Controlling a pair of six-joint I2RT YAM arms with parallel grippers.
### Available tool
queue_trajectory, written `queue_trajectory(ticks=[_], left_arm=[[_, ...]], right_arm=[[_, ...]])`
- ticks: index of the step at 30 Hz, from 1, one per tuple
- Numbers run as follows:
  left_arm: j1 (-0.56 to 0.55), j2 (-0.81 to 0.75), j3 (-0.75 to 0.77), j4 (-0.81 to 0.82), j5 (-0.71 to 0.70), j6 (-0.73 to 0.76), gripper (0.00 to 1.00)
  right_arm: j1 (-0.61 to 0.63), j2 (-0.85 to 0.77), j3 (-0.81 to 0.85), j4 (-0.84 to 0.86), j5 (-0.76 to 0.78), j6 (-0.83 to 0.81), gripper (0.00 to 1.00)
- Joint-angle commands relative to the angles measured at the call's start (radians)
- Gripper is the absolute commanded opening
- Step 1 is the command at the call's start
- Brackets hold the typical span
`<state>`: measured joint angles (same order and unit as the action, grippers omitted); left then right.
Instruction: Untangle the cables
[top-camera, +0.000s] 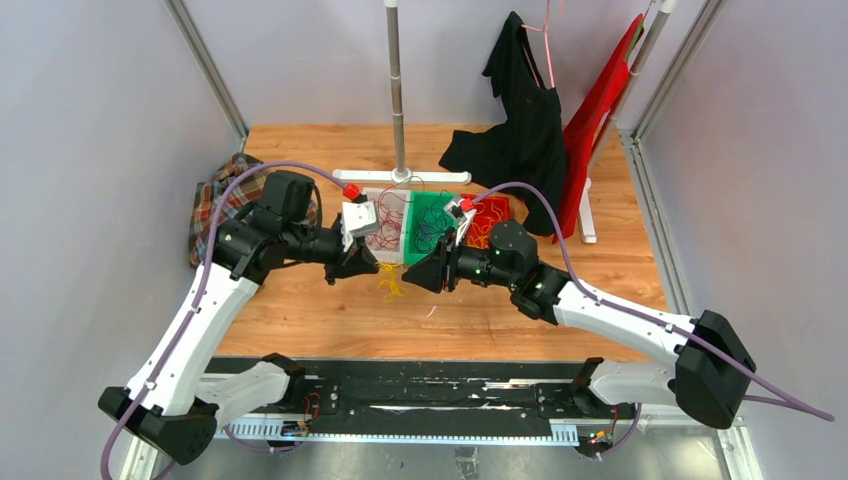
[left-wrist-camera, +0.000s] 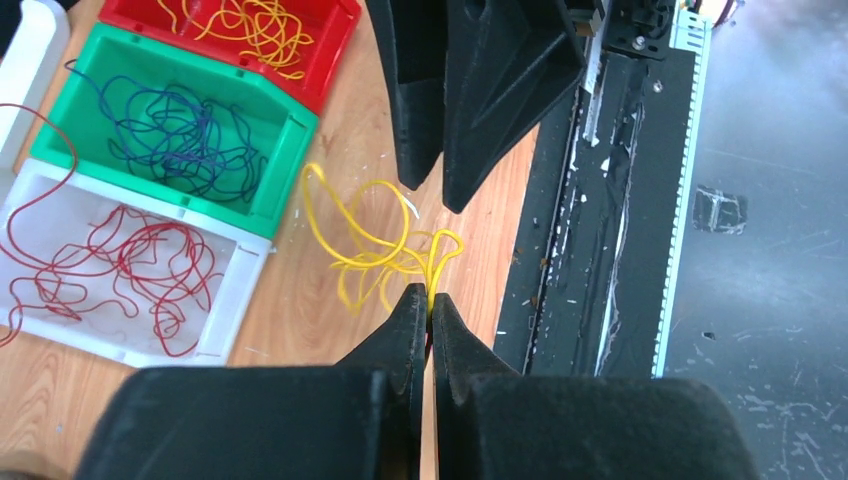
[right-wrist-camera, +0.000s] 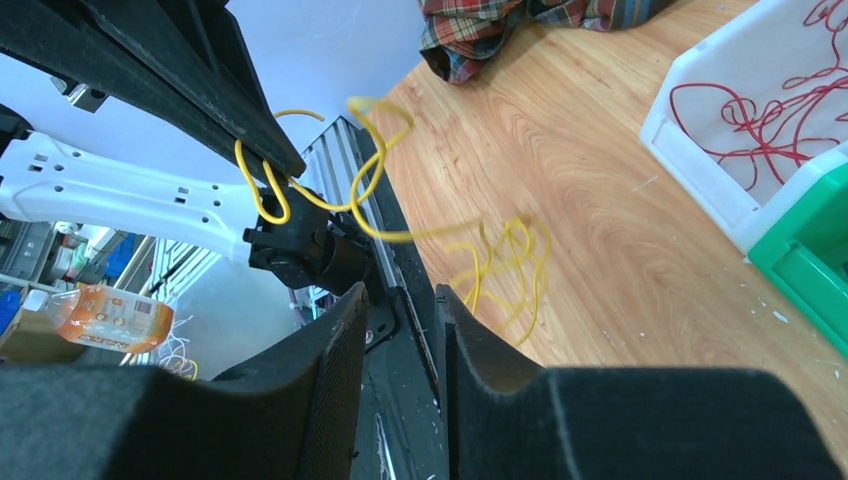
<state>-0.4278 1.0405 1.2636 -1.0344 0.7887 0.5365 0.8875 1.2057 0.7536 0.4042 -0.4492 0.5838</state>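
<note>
The left claw was clenched on one loop of the yellow cable, pinching it high above the wooden counter, about midway between the near and far edges. The right claw faced it from just beside, its fingers released and parted by a narrow gap with nothing seen between them. In its own view the yellow loops were partly blurred, so single strands could not be followed. Toward the far edge three bins sat side by side, touching: a white bin with red cables, a green bin with blue cables, and a red bin with more yellow strands. One red strand arched past the white bin's end and was cut off by the frame edge. From above, most of the yellow bunch showed between the claws. A plaid cloth lay at the far left corner, partly behind the left arm.
</note>
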Motion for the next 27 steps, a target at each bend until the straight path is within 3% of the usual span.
queue_trajectory(ticks=[1, 8, 11, 18, 22, 27], left_arm=[[-0.003, -0.007, 0.045, 0.003, -0.009, -0.061, 0.01], [-0.002, 0.015, 0.081, 0.003, 0.03, -0.121, 0.01], [-0.004, 0.021, 0.097, 0.004, 0.041, -0.14, 0.01], [-0.002, 0.02, 0.142, 0.004, 0.082, -0.201, 0.01], [-0.003, 0.02, 0.155, 0.004, 0.1, -0.225, 0.01], [-0.004, 0.023, 0.165, 0.004, 0.1, -0.231, 0.01]], right_arm=[[-0.007, -0.005, -0.012, 0.083, -0.039, 0.029, 0.33], [0.051, 0.006, 0.012, 0.093, 0.06, -0.016, 0.44], [0.1, -0.005, 0.024, 0.042, 0.191, -0.086, 0.48], [0.165, -0.005, 0.02, -0.085, 0.549, -0.197, 0.5], [0.183, 0.02, 0.023, -0.085, 0.646, -0.22, 0.51], [0.207, 0.042, 0.037, 0.005, 0.654, -0.23, 0.54]])
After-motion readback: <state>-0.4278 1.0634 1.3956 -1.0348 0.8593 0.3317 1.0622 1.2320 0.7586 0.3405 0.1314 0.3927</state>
